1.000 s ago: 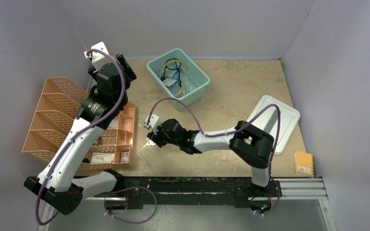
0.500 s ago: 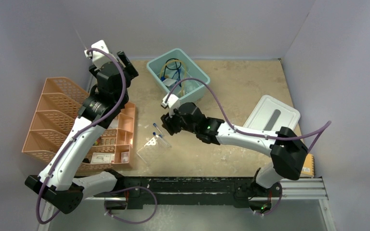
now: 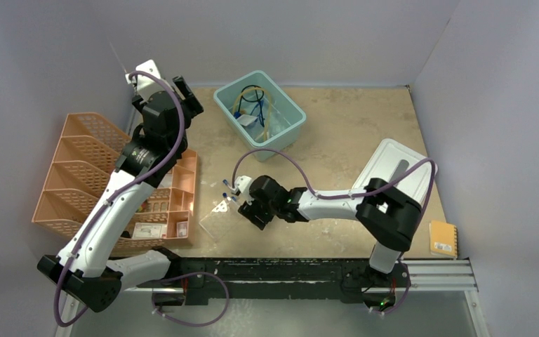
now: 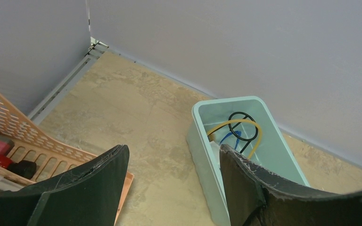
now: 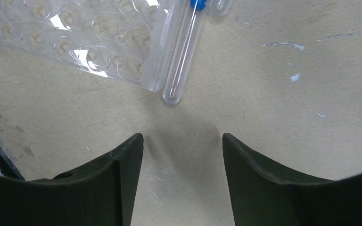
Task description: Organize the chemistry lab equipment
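By rack (image 5: 75, 40): tube (image 5: 183, 52), cap twd back

one high view, two close ones

the top camera sits high behind the near edge of the table (image 3: 351, 126), looking down across all of it. the left wrist camera sits high at the far left, facing the back wall (image 4: 217, 37); it shares the teal bin (image 4: 228, 100) and orange organizer (image 4: 9, 127) with the top view. the right wrist camera hangs close over the tabletop, looking nearly straight down at the clear rack (image 5: 75, 42) and a tube (image 5: 181, 52), both tiny from above.
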